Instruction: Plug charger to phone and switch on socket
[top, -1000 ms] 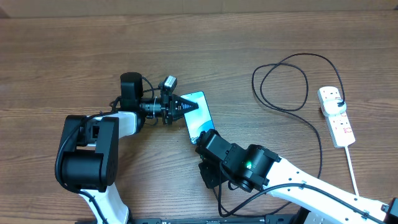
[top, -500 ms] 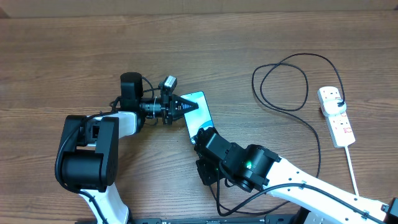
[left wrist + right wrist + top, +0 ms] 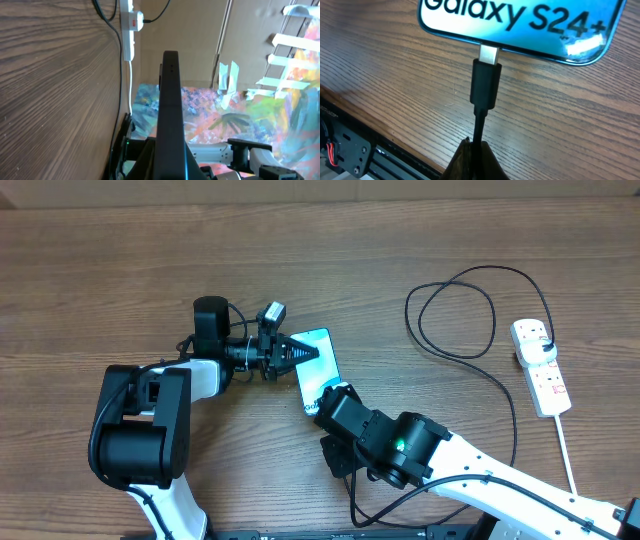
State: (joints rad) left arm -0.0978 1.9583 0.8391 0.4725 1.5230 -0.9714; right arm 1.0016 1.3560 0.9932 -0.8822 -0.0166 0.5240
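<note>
Phone (image 3: 322, 360): one, held up above the bench (image 3: 100, 270) near the middle, "Galaxy S24+" on its screen.
Charger (image 3: 485, 82): one; the connector's silver tip met the phone's lower edge, with some metal showing. The black cable looped away to the right.
My right end effector (image 3: 474, 150): closed narrowly on the cable just behind the connector.
My left end effector (image 3: 305, 351): clamped on the phone's side edge.
Socket (image 3: 541, 367): one white strip, far right, well apart from the phone; the cable reached its upper end.
</note>
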